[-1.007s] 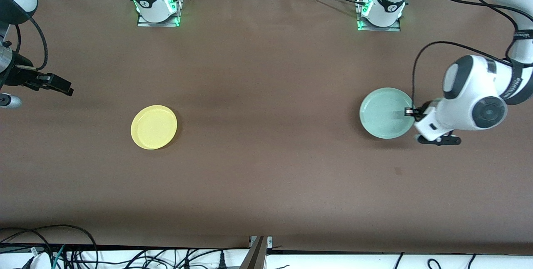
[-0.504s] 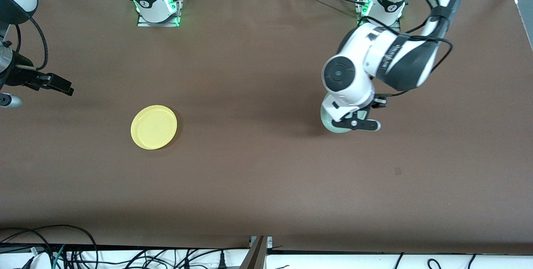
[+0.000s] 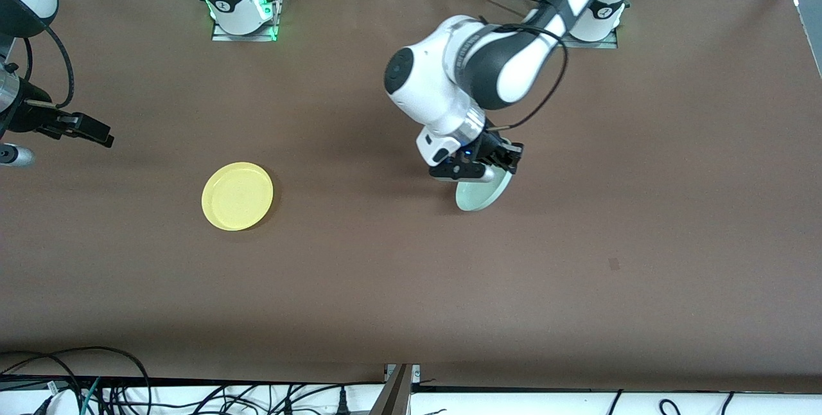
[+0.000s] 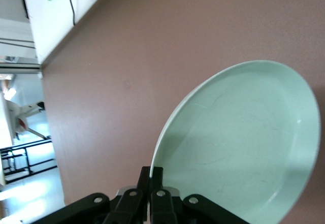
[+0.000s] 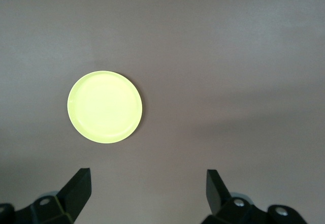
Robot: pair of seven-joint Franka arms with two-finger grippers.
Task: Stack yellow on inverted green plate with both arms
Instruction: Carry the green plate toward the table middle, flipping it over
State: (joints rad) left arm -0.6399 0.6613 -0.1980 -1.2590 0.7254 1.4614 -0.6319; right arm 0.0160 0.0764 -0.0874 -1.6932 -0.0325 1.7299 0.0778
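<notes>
A: What is being recorded for the green plate (image 3: 478,195)?

B: It is being held by its rim, tilted on edge, in the left pincer (image 3: 507,157), over the middle of the surface (image 3: 411,286). Inversion is judged not yet complete.

A: And yellow (image 3: 237,196)?

B: It is lying flat toward the right arm's end, untouched. The right pincer (image 3: 96,135) is being kept wide apart, waiting. Stacking is being left outstanding.

Two white jointed arms, dark grey joint sections.
White glossy shells, round dark caps at the joints, black cables looping along the links. Black two-finger left gripper (image 3: 498,164) with silver screws at the finger bases; black right gripper (image 5: 147,183) alike. Square metal bases lit green, small red knobs above.
</notes>
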